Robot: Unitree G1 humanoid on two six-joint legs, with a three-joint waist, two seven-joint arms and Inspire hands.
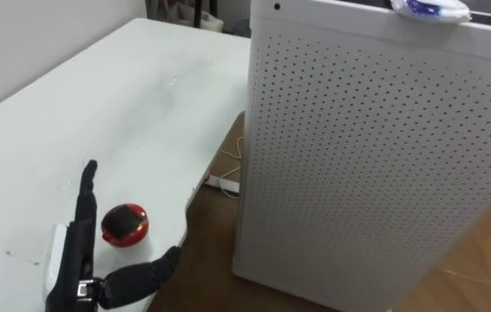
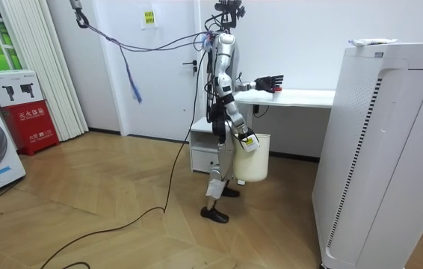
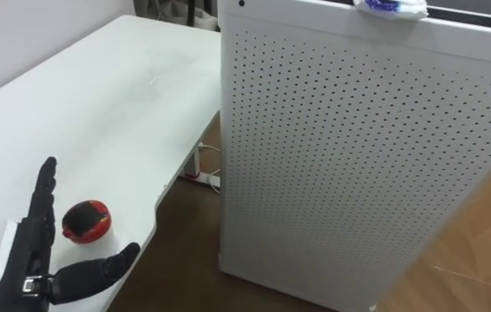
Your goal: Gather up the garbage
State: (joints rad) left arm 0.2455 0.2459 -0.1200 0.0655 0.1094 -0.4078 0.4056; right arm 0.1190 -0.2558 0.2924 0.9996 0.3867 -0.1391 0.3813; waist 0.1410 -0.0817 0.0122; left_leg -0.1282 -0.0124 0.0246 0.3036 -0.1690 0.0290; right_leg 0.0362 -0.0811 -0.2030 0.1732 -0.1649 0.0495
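Left hand (image 1: 75,258) bracketing the red garbage (image 1: 125,224) at the table's near edge; not yet picked.

The robot stands at the white table (image 1: 98,104). Its left hand reaches over the tabletop with fingers straight and pressed together and the thumb swung wide, an open V. The red round piece sits in that V at about 1 o'clock from the palm, fingers just beside it at its 9 o'clock, thumb at its 5 o'clock. Contact I cannot tell. The spread looks set to close from both sides. The right hand (image 2: 246,140) hangs low with a white bucket (image 2: 256,163), presumably kept ready to take the garbage; its grip is too small to read. The perforated white cabinet (image 1: 376,173) stands at 3 o'clock of the table, with a crumpled wrapper (image 1: 432,9) on top, likely another pick.
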